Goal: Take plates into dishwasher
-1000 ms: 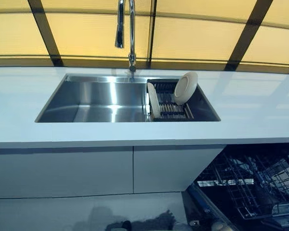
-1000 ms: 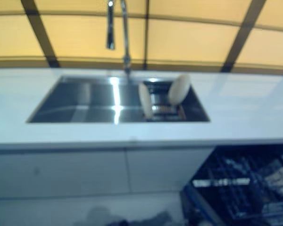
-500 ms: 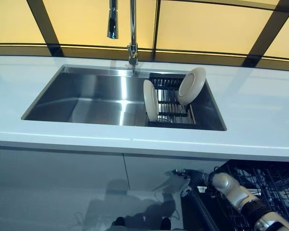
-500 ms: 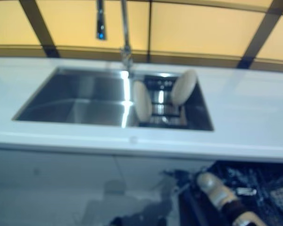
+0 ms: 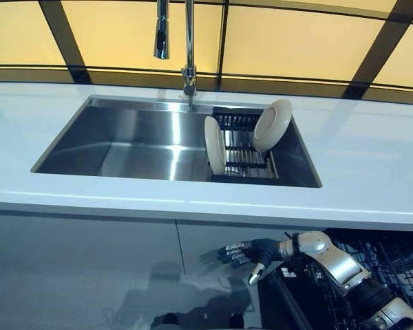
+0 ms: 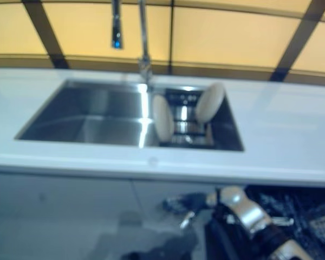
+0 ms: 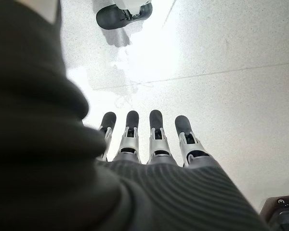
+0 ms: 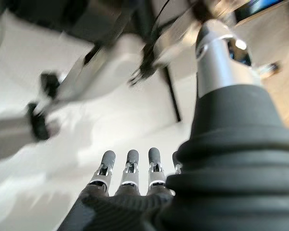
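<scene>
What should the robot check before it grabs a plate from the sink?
1. Plates to take: ok, the left plate and the right plate stand in the drying rack inside the sink.
2. Right hand free: ok, fingers straight, holding nothing, below the counter.
3. Left hand free: ok, fingers straight, over the floor.
4. Dishwasher open: ok, its rack shows at lower right.
5. Empty slots in that rack: cannot tell.
</scene>
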